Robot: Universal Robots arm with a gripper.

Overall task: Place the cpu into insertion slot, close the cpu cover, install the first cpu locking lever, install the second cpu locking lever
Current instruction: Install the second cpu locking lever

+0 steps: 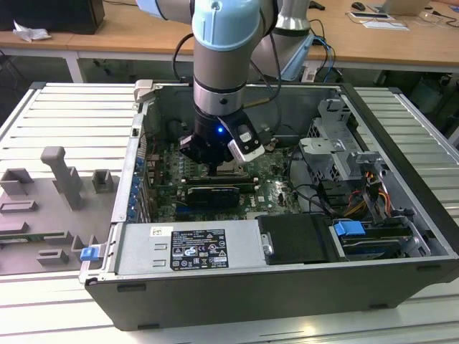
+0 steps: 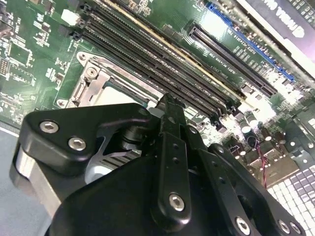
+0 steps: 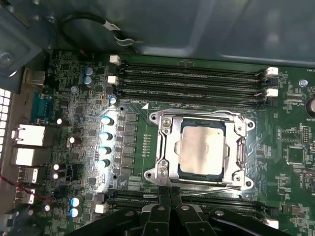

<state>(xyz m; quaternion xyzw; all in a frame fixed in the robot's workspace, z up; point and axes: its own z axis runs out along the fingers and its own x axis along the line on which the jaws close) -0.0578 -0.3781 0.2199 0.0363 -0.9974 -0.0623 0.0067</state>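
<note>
Your gripper [image 3: 170, 194] hangs low inside the open computer case [image 1: 401, 115], its two fingers pressed together with nothing between them, tips just at the edge of the insertion slot [image 3: 203, 150]. The cpu [image 3: 202, 147] lies seated in that slot, its pale metal face showing through the cut-out of the cpu cover [image 3: 165, 147], which lies flat over it. Long black memory slots [image 3: 192, 81] run beside the socket on the green motherboard [image 3: 290, 142].
</note>
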